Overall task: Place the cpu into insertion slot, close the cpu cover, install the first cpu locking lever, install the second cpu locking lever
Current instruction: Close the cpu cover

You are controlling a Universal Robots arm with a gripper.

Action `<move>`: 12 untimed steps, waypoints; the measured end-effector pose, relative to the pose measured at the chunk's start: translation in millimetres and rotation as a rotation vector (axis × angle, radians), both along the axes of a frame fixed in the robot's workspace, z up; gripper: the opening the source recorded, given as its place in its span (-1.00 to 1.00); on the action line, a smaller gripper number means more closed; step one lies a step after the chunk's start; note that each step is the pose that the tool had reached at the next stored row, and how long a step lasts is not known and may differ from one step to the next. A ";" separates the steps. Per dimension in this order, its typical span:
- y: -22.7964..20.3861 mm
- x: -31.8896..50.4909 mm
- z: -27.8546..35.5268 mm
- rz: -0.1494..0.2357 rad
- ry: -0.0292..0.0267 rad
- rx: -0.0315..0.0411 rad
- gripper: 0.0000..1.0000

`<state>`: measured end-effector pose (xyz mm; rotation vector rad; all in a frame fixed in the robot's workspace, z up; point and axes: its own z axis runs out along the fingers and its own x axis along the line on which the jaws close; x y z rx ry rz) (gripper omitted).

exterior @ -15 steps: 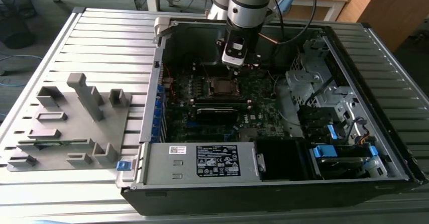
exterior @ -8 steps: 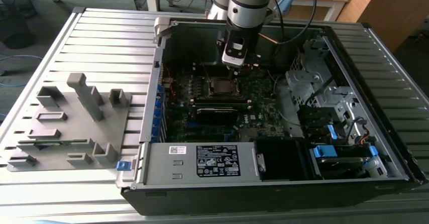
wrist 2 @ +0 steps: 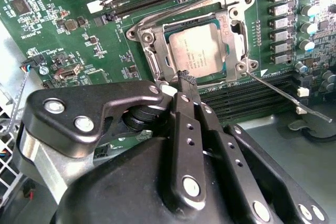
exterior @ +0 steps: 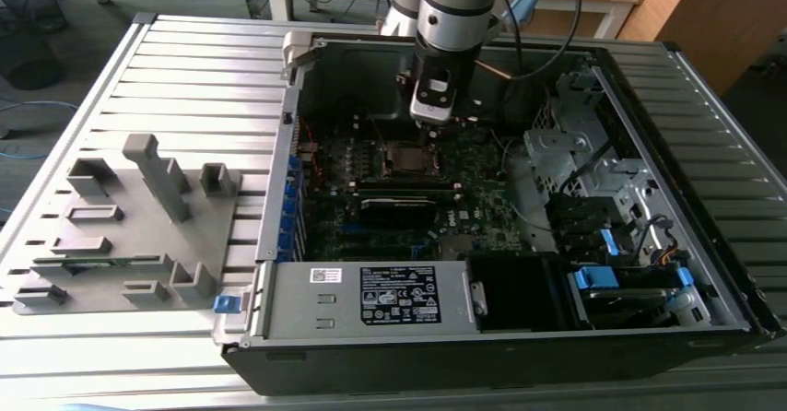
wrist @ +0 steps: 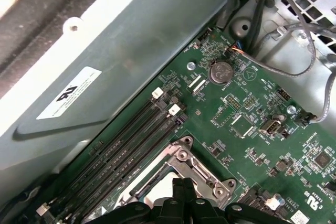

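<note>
**Cpu seated, cover down, levers loose.** Inside an open case (exterior: pixel 492 360) on a slatted worktop (exterior: pixel 184 70), the arm's end effector (exterior: pixel 430 109) hangs just above the slot (exterior: pixel 406 158).

In the second wrist view the cpu (wrist 2: pixel 202 51) lies flat in the slot. Its grey face shows through the window of the cover (wrist 2: pixel 157 59), which lies down over it and frames the chip on all sides.

The fingers (wrist 2: pixel 184 129) are pressed together to a single dark tip with nothing pinched between them. That tip sits at the slot's near edge, just beside the cover's rim; whether it touches the metal cannot be told.

One lever (wrist 2: pixel 286 95), a thin wire rod, juts from a near corner of the slot. It runs out across the memory slots (wrist 2: pixel 236 100), and its hooked end lies well apart from the slot — by the look of it, unlatched. Its long axis slants away from the slot, off to one side of the tip, and its pivot end is the part nearest the end effector.

A second rod (wrist 2: pixel 173 12) runs along the slot's far side, beyond the cpu from the tip; whether it is hooked down cannot be told.

Judging from this, the placing and the cover are done — the levers are the work in hand, and the near one lies closer to the tip.
</note>
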<state>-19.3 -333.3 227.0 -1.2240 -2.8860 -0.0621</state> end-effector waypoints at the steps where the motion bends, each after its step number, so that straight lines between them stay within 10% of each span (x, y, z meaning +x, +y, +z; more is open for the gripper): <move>1: 0.0 0.0 0.0 0.003 0.0000 0.0000 -0.80; 12: 0.0 0.0 0.0 0.007 0.0000 0.0000 -0.80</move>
